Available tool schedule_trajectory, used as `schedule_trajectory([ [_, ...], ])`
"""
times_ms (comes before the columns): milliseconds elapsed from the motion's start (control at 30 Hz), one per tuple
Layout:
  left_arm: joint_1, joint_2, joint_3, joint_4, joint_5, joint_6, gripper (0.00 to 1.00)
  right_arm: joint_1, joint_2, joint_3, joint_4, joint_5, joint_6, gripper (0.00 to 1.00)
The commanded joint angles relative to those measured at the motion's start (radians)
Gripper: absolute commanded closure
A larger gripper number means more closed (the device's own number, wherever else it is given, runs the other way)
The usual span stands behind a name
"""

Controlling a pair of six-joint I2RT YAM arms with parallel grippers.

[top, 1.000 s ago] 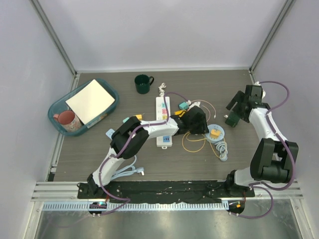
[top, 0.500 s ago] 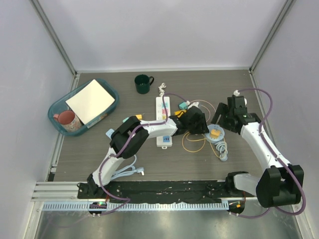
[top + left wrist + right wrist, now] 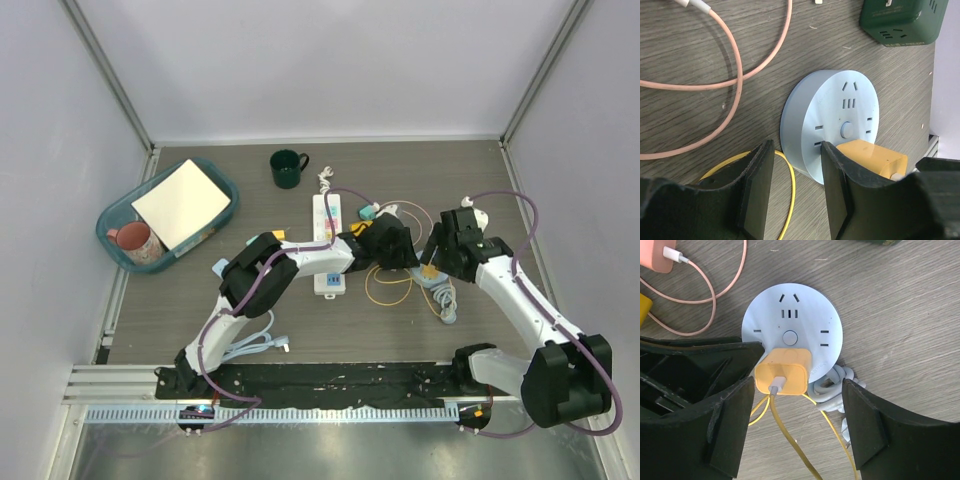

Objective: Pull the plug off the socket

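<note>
Over the plug (image 3: 782, 371), the right end effector (image 3: 797, 410) has arrived.

Cropped and half-hidden, left wrist view
The yellow square plastic plug (image 3: 875, 159) sits partly behind a finger (image 3: 840, 190) of the left gripper (image 3: 796, 152); the top edge cuts the dark green cube socket (image 3: 900, 20).

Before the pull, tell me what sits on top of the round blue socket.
A yellow plug sits in the round socket near its rim, yellow cable trailing off. Its other slots and centre button are bare. The plug's prongs are hidden.
</note>
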Motion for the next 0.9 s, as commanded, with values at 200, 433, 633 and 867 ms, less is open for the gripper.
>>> schedule_trajectory([
  [200, 0.000, 0.037, -0.065, -0.114, 0.005, 0.005, 0.53, 0.041, 0.028, -0.005, 0.062, 0.057, 0.036, 0.33],
  [433, 0.003, 0.037, -0.071, -0.114, 0.008, 0.002, 0.53, 0.058, 0.060, -0.008, 0.084, 0.052, 0.035, 0.38],
  [633, 0.010, 0.031, -0.077, -0.116, 0.008, 0.005, 0.53, 0.072, 0.091, -0.013, 0.093, 0.086, 0.040, 0.39],
  [867, 0.013, 0.035, -0.080, -0.116, 0.008, 0.005, 0.53, 0.091, 0.120, -0.005, 0.093, 0.115, 0.044, 0.42],
])
